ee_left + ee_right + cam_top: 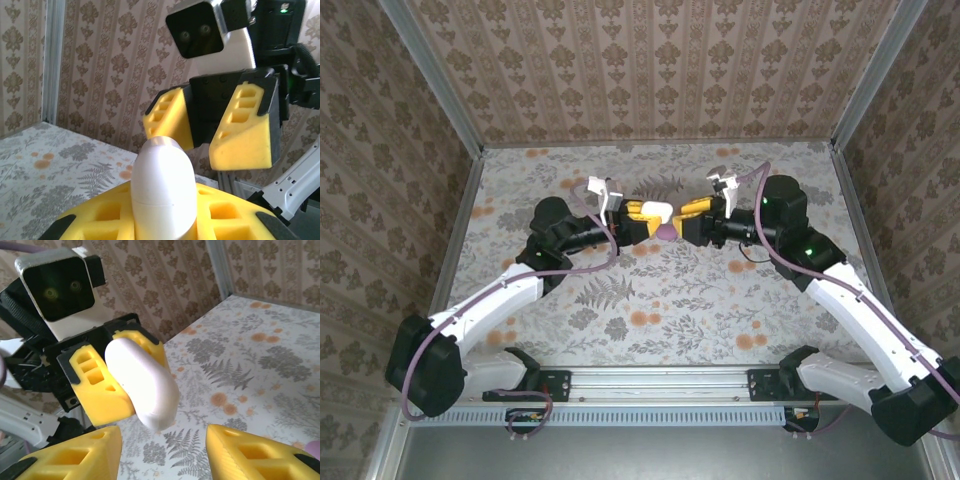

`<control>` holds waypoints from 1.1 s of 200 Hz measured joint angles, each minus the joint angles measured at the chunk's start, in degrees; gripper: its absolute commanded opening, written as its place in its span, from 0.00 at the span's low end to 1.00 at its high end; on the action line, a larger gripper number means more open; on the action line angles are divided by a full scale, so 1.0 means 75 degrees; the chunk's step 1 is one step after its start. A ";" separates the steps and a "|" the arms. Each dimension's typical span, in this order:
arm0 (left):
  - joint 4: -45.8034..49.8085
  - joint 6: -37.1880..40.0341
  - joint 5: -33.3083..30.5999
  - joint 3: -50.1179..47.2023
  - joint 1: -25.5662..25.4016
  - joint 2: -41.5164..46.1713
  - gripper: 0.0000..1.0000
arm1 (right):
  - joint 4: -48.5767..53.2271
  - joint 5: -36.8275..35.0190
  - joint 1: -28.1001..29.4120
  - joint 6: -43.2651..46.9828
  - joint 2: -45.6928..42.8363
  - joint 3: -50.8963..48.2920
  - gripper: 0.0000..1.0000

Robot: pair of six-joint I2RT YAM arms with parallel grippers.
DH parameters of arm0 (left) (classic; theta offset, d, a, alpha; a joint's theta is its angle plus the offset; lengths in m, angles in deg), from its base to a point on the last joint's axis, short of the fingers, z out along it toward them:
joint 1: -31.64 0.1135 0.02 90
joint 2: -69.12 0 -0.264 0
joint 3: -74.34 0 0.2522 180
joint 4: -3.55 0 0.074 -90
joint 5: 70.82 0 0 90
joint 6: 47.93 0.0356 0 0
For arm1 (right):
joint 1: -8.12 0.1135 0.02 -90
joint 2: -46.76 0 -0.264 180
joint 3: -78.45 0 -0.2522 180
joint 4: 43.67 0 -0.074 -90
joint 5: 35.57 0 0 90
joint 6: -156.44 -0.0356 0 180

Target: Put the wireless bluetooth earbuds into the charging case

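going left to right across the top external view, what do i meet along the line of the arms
left arm → white charging case in its shut jaws → open jaws of the right arm

Lighting: bright, even, diffuse. Shadows: faint, soft-edged on tabletop (670, 300). Glare: mild on white charging case (162, 190). Focus: nearest yellow pads (75, 457) soft in wrist views; top view sharp.

Charging case (162, 192): white plastic, smooth, slight sheen. Yellow pads (245, 140): matt, foam-like. Table (650, 300): matt floral print.
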 measured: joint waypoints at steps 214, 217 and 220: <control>0.3975 -0.2028 -0.1818 0.0997 -0.0015 -0.4124 0.06 | 0.0813 -0.3200 -0.0093 -0.1017 -0.1288 -0.1198 0.57; 0.3966 -0.2055 -0.1818 0.0997 -0.0015 -0.4147 0.07 | 0.0819 -0.3229 -0.0093 -0.1032 -0.1291 -0.1207 0.57; 0.3958 -0.2087 -0.1821 0.0997 -0.0015 -0.4173 0.07 | 0.0825 -0.3267 -0.0093 -0.1052 -0.1294 -0.1212 0.57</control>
